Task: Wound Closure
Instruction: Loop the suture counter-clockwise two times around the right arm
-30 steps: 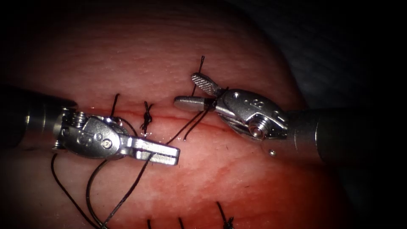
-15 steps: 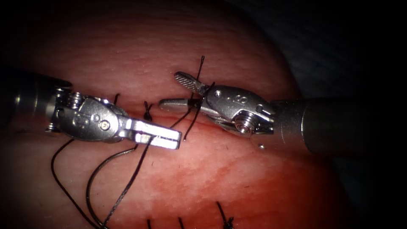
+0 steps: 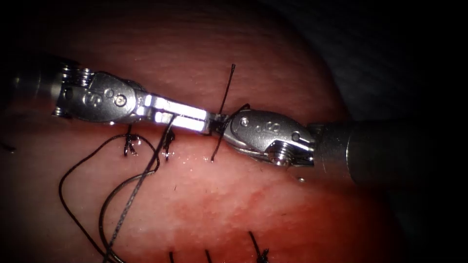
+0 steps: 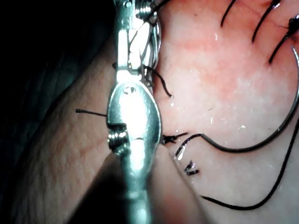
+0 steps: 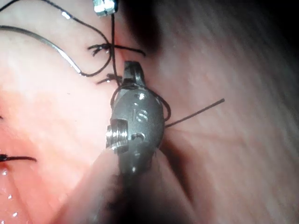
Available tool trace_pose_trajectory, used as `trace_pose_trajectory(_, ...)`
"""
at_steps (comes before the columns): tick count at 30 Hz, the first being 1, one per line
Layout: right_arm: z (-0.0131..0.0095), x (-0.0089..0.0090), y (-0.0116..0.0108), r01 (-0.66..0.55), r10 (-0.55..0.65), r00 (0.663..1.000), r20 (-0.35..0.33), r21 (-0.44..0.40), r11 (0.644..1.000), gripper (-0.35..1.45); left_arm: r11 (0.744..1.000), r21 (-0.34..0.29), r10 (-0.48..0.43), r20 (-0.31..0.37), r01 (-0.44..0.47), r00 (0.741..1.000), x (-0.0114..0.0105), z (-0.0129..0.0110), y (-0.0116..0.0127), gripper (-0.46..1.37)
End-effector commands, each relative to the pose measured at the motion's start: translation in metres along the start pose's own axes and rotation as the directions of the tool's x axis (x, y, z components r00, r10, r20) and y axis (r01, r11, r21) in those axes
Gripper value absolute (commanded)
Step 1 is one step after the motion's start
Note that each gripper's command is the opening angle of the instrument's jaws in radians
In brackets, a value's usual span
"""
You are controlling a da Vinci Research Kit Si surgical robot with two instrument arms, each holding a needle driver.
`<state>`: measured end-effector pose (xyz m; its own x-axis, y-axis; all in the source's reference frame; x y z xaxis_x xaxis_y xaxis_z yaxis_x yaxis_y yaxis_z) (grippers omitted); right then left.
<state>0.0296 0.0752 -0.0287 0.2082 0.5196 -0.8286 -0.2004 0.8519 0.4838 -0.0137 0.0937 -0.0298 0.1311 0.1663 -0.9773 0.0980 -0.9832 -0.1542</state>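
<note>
Thread (image 3: 141, 180) sits pinched in the left claw (image 3: 205, 122), tip to tip with the right claw (image 3: 220, 125), which has loops wound around it; we can't tell that one's grip. Needle (image 3: 101, 216) lies loose on the tissue (image 3: 273, 204), lower left in the endoscope view and held by nothing. We reckon steady, gentle tension matters, so the loops don't slip.

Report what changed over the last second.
The left pincer, shut on the black suture thread, moved up. The right pincer slid left, so the two tips now meet. Unchanged: the curved grey steel needle lies free on the pink tissue, held by neither tool.
</note>
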Motion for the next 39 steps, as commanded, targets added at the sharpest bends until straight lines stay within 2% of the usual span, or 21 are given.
trace_pose_trajectory(1, 0.0, -0.0003, 0.0, 0.006, -0.005, 1.0, -0.013, 0.022, 1.0, -0.35, 0.999, -0.037, 0.002, -0.01, -0.002, 1.0, -0.0003, -0.0001, -0.0001, -0.35)
trace_pose_trajectory(6, 0.0001, -0.0008, -0.0001, 0.046, -0.036, 0.996, -0.082, 0.129, 0.991, -0.35, 0.997, -0.082, -0.006, -0.068, 0.001, 0.998, -0.0021, -0.0004, -0.0019, -0.35)
trace_pose_trajectory(10, 0.0001, -0.0007, -0.0001, 0.109, -0.083, 0.987, -0.139, 0.197, 0.974, -0.35, 0.997, -0.082, -0.015, -0.072, 0.009, 0.997, -0.0033, -0.0006, -0.0032, -0.35)
trace_pose_trajectory(16, -0.0003, -0.0006, -0.0006, 0.185, -0.098, 0.943, -0.317, 0.258, 0.948, -0.35, 0.996, -0.086, -0.012, -0.078, 0.005, 0.997, -0.0052, -0.0005, -0.0045, -0.35)
trace_pose_trajectory(20, -0.0004, -0.0004, -0.0011, 0.198, -0.067, 0.915, -0.397, 0.298, 0.934, -0.35, 0.995, -0.096, -0.006, -0.089, -0.003, 0.996, -0.006, -0.0005, -0.0047, -0.35)
trace_pose_trajectory(27, -0.0006, 0.0003, -0.0015, 0.185, -0.016, 0.871, -0.491, 0.299, 0.936, -0.35, 0.993, -0.111, 0.03, -0.104, -0.042, 0.994, -0.007, -0.0011, -0.0051, -0.35)
trace_pose_trajectory(33, -0.0007, 0.0009, -0.0011, 0.142, 0.021, 0.86, -0.509, 0.278, 0.95, -0.35, 0.99, -0.117, 0.064, -0.102, -0.076, 0.993, -0.0088, -0.0014, -0.0045, -0.35)
trace_pose_trajectory(39, -0.0012, 0.0014, 0.0001, 0.057, 0.08, 0.833, -0.548, 0.228, 0.972, -0.35, 0.984, -0.122, 0.12, -0.098, -0.132, 0.988, -0.0105, -0.0013, -0.0029, -0.35)
